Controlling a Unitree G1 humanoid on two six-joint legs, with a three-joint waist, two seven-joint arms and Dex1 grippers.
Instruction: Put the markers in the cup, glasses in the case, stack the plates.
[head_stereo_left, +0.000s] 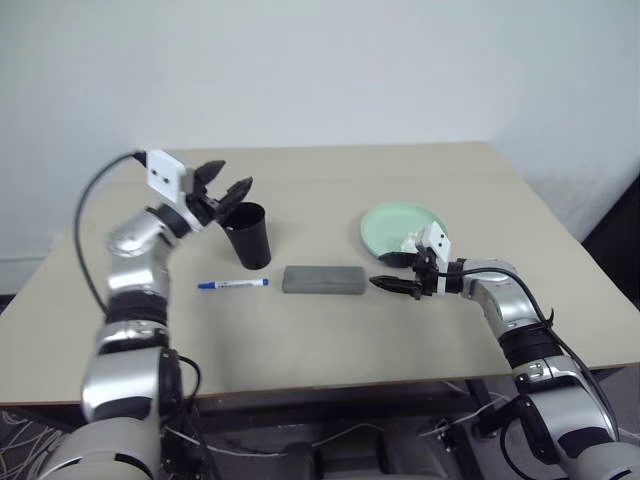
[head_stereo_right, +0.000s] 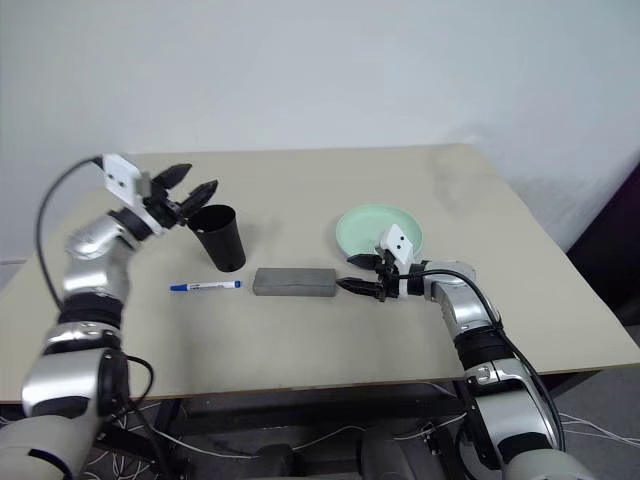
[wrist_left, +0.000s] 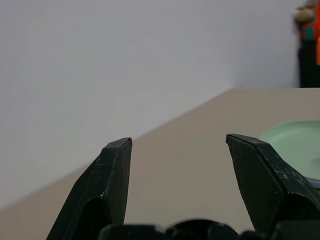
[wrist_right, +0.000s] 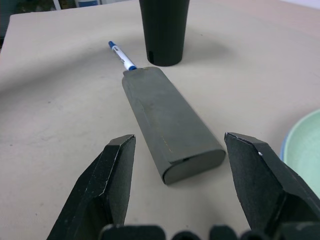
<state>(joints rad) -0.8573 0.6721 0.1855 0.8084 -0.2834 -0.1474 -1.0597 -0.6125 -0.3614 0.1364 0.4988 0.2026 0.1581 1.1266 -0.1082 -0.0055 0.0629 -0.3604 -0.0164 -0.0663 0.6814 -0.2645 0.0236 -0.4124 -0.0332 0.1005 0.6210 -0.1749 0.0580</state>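
Our left end effector (head_stereo_left: 226, 185) is spread wide and holds nothing, just above the cup (head_stereo_left: 248, 235). Our right end effector (head_stereo_left: 392, 285) is wide too and empty, at the case's (head_stereo_left: 322, 279) 3 o'clock end. One marker (head_stereo_left: 233, 284) lies on the table (head_stereo_left: 330, 180) at the cup's 7 o'clock. We should grip it mid-body and drop it in straight. We cannot see inside the cup or the shut case. The green plate (head_stereo_left: 390, 222) sits at the case's 2 o'clock.

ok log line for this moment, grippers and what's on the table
left gripper open above cup | right gripper open facing closed case | marker on table
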